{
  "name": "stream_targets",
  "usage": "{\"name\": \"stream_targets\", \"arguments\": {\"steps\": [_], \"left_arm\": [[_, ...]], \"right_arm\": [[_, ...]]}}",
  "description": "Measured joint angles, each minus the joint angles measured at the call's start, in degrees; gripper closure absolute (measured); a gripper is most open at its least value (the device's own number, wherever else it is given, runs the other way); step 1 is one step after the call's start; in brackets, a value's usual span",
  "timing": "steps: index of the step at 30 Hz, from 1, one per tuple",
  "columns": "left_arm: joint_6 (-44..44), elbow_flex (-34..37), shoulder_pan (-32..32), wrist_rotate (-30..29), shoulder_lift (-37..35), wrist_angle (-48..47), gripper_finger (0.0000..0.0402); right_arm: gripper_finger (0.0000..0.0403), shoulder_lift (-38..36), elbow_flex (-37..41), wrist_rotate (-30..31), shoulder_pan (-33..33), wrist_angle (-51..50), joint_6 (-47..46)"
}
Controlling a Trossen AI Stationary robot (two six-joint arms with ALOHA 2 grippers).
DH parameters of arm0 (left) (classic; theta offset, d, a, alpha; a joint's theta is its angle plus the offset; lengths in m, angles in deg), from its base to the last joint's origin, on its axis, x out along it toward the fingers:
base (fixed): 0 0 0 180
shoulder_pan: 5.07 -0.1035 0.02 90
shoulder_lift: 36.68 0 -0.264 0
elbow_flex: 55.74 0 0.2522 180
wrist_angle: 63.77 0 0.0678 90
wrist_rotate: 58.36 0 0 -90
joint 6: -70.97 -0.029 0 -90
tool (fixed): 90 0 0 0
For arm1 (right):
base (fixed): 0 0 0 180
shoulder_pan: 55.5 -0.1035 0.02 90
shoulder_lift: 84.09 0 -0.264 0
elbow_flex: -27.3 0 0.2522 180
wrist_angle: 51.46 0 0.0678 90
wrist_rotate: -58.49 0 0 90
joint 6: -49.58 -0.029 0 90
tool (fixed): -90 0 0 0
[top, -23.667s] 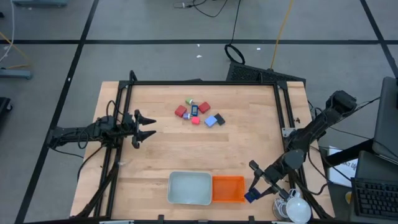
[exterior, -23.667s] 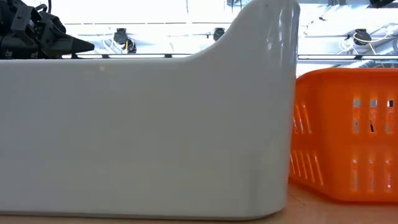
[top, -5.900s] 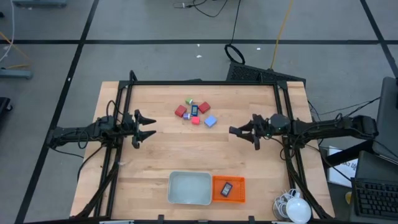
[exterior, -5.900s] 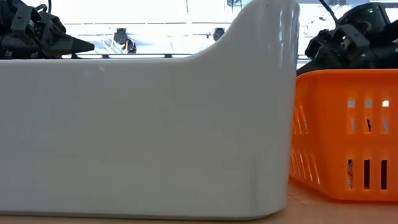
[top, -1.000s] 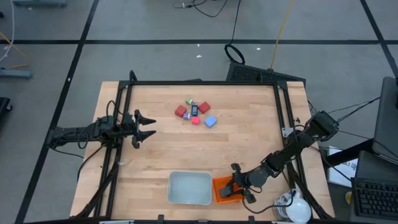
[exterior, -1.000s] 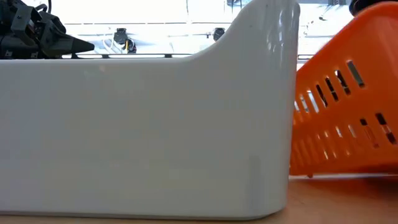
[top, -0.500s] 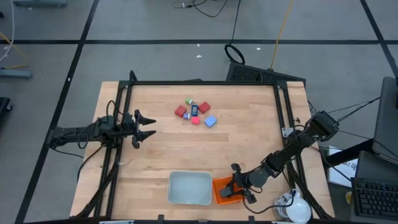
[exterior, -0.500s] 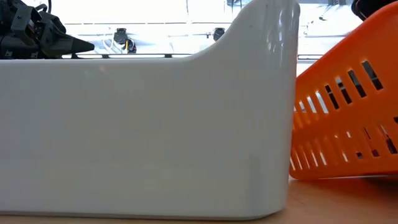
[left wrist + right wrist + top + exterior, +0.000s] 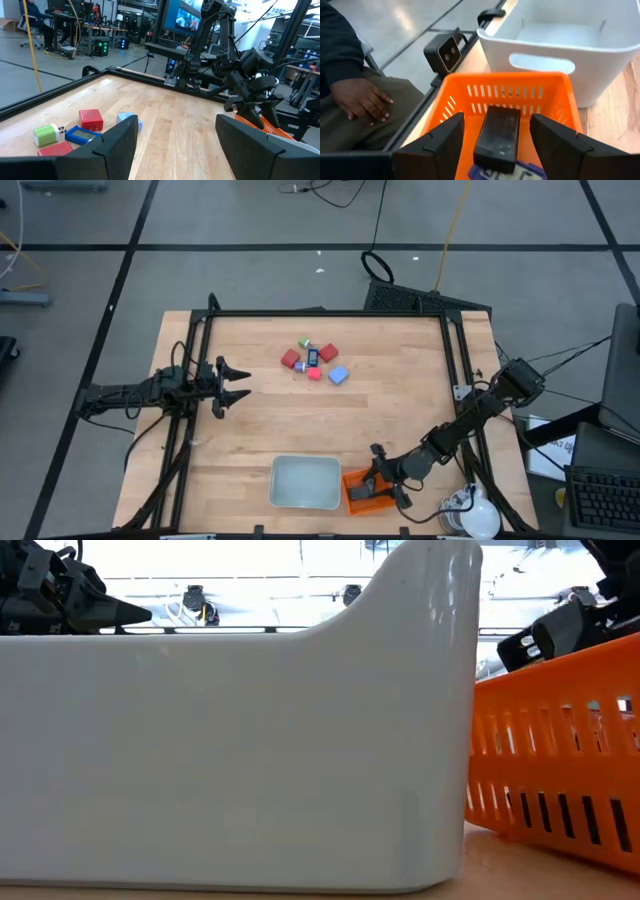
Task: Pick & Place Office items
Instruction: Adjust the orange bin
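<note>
over the last second the orange mesh basket [image 9: 560,770], which had been tipped steeply up on one edge, dropped back toward level; in the low view it sat only slightly tilted beside the grey tray [image 9: 240,730]. the right gripper [image 9: 385,480] was down at the basket's far rim at the table's near edge, its fingers spread apart and holding nothing, one to either side of the basket's inside in the right wrist view. that suggested the basket was being nudged rather than loaded, so no piece was on its way to a container at that moment.

inside the basket lay a black flat piece [image 9: 497,132] and, at its near end, a white-blue piece [image 9: 507,171] (only partly in sight). the grey tray looked empty.

the other office items remained clustered at the far middle of the table: a red block [image 9: 291,359], a green block [image 9: 305,343], a pink block [image 9: 314,374] and a blue block [image 9: 338,375] among them.

the left gripper [image 9: 237,382] waited at the table's left side with its fingers apart.

a person's hand [image 9: 362,102] rested beyond the table edge.
</note>
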Motion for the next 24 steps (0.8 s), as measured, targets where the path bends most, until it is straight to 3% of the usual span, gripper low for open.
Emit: {"name": "stream_targets", "arguments": {"steps": [6,14,18,24], "left_arm": [[0.0,0.0,0.0,0.0,0.0,0.0,0.0131],[0.0,0.0,0.0,0.0,0.0,0.0,0.0131],[0.0,0.0,0.0,0.0,0.0,0.0,0.0131],[0.0,0.0,0.0,0.0,0.0,0.0,0.0131]], "right_arm": [[0.0182,-2.7,0.0,-2.5,0.0,-0.7,-0.5],[0.0193,-12.2,0.0,-16.3,-2.2,-6.4,-6.1],[0.0193,-14.1,0.0,-16.4,-7.1,-12.7,-7.4],[0.0193,-16.0,0.0,-12.6,-12.0,-27.0,-21.2]]}}
